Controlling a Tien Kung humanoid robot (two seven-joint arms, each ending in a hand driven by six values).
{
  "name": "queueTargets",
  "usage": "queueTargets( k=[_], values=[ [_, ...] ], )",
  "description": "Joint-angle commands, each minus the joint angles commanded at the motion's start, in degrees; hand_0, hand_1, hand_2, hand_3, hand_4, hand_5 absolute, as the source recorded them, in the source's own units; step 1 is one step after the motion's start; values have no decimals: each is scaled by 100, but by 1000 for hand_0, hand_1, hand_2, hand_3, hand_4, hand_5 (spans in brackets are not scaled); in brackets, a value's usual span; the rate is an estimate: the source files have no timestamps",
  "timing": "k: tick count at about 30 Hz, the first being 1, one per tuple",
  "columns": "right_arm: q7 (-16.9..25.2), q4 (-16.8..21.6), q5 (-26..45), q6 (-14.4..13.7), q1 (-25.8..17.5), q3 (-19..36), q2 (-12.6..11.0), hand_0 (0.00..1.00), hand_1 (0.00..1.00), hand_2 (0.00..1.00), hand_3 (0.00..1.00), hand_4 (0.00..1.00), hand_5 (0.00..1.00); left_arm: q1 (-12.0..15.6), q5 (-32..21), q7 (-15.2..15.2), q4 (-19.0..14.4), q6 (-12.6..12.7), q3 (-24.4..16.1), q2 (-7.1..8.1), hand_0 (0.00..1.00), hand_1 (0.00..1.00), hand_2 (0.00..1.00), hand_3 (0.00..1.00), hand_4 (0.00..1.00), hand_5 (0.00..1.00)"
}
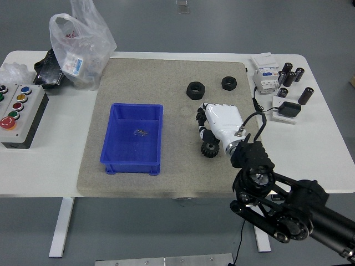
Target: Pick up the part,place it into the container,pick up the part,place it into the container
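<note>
bin (119, 149), blue, with 1 small metal piece (142, 132) inside; right hand (218, 123) over the gear (210, 149), fingers curled, grip unclear

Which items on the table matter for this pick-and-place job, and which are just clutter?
Job items: gear under the right robot hand; two black nuts; blue bin.

Lying about: plastic bag; button box; circuit breaker; black cylinders; small black adapter.

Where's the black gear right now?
Head view: the black gear lies on the mat, right of the blue bin, just under the right hand.
</note>
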Motion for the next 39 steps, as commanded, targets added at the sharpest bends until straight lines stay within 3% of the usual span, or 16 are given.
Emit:
queueTargets(
  k=[3, 4, 9, 10, 15, 16, 23, 27, 28, 31, 33, 34, 39],
  values=[
    [251, -101, 109, -139, 407, -433, 291, 173, 369, 316, 423, 246, 5, -24, -38, 14, 0, -6, 52, -9, 615, 587, 565, 620, 596, 375],
    [318, -133, 155, -163, 498, -538, 352, 366, 588, 623, 644, 323, 79, -26, -44, 19, 0, -7, 60, -10, 615, 587, 565, 620, 596, 375],
    [304, -237, 377, 98, 967, -1218, 577, 366, 588, 623, 644, 323, 79, -4, -72, 44, 0, 6, 57, -30, 615, 587, 565, 620, 596, 375],
    [272, -238, 406, 139, 1008, -1321, 583, 551, 754, 790, 871, 448, 254, 6, -64, 50, 0, 9, 44, -35, 615, 587, 564, 620, 595, 376],
    [193, -212, 429, 137, 1086, -1574, 585, 551, 754, 790, 871, 448, 254, 57, 26, 90, 0, 22, -59, -60, 615, 587, 564, 620, 595, 376],
    [188, -214, 435, 128, 1086, -1584, 585, 617, 806, 877, 974, 546, 287, 59, 34, 93, 0, 23, -69, -62, 615, 587, 564, 620, 592, 381],
    [143, -241, 467, -9, 936, -1392, 530, 602, 803, 878, 971, 577, 272, 34, 21, 63, 0, 23, -61, -52, 615, 587, 564, 620, 592, 382],
    [133, -112, 516, -401, 572, -961, 310, 602, 803, 878, 971, 577, 272, 10, 16, 44, 0, 18, -55, -56, 615, 587, 564, 620, 592, 382],
    [105, -57, 558, -472, 458, -824, 218, 443, 725, 839, 928, 594, 276, 8, 19, 38, 0, 18, -58, -60, 615, 587, 564, 620, 592, 384],
    [28, 127, 799, -615, 73, -357, -107, 443, 725, 839, 928, 594, 276, 18, 42, 31, 0, 21, -87, -77, 615, 587, 564, 620, 592, 384],
    [-31, 255, 980, -577, -198, -32, -336, 443, 725, 839, 928, 594, 276, 39, 80, 38, 0, 28, -135, -89, 615, 587, 564, 620, 592, 384],
    [-31, 305, 1060, -538, -322, 110, -440, 341, 674, 848, 930, 710, 293, 48, 103, 42, 0, 30, -158, -93, 615, 587, 564, 620, 589, 385],
    [-31, 702, 996, -195, -1000, 792, -877, 341, 674, 848, 930, 710, 293, 49, 180, 30, 0, 35, -230, -92, 615, 587, 564, 620, 589, 385]
  ],
)
